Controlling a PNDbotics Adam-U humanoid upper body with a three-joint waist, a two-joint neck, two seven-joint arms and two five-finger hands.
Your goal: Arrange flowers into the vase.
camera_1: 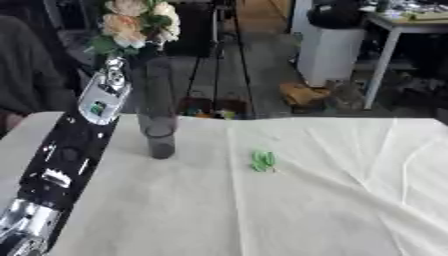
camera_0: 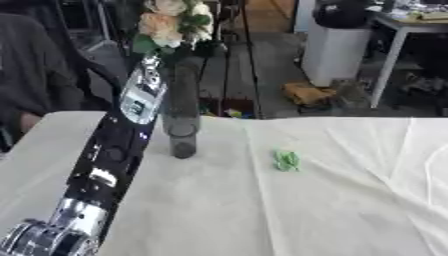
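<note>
A tall dark glass vase (camera_0: pixel 182 131) stands upright on the white cloth near the table's far edge. My left arm runs up from the lower left corner, just left of the vase. My left hand (camera_0: pixel 150 66) is level with the vase's upper part and holds a bunch of peach and cream flowers (camera_0: pixel 171 22) with green leaves. The blooms sit above the hand and the vase mouth, slightly to the left of it. Leaves hide the stems, and I cannot tell whether they reach into the vase. A small green leafy piece (camera_0: pixel 287 160) lies on the cloth to the vase's right.
The wrinkled white tablecloth (camera_0: pixel 350 200) covers the whole table. A person in dark clothes (camera_0: pixel 31 75) sits at the far left edge. Beyond the table are a white bin (camera_0: pixel 337 47), tripod legs and a table leg (camera_0: pixel 385 70).
</note>
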